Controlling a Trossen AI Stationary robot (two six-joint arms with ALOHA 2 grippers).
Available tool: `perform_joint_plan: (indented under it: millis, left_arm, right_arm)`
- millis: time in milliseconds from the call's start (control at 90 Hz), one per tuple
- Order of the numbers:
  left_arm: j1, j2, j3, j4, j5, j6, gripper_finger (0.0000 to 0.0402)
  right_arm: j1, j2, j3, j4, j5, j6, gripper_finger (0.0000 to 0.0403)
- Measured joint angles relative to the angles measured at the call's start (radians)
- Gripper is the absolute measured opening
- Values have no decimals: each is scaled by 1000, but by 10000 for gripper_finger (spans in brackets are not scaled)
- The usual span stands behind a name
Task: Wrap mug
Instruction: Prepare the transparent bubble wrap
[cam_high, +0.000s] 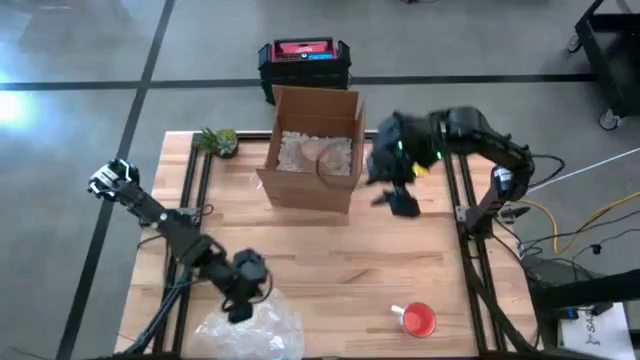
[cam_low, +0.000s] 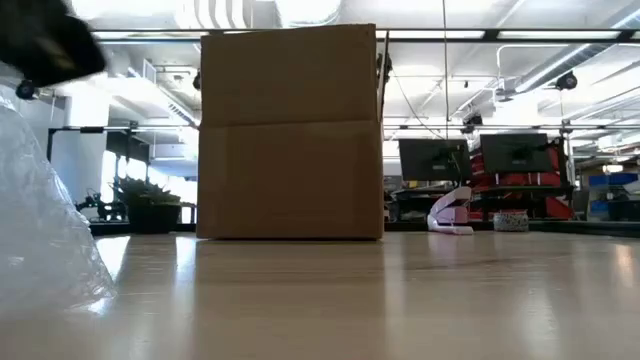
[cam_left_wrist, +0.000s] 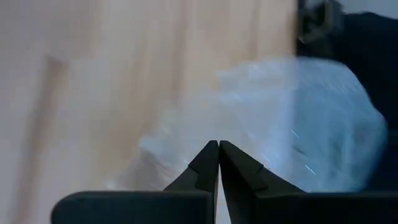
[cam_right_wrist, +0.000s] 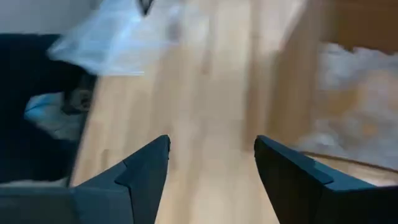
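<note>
One mug (cam_high: 419, 319), one bubble wrap sheet (cam_high: 250, 330), one box (cam_high: 312, 148), two arms

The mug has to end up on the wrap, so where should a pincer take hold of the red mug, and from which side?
Probably from straight above, closing across the rim of the red mug. In the high view its mouth seems to face up and its pale handle juts toward the bubble wrap, so pinch the wall away from the handle. The open right pincer is nearer that side.
</note>
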Motion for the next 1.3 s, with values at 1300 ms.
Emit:
perform_joint_plan:
  millis: [1300]
  left_arm:
    - [-88,372,-22,147,235,-66,11]
  right_arm:
    - [540,27,-911,1076,483,430,186]
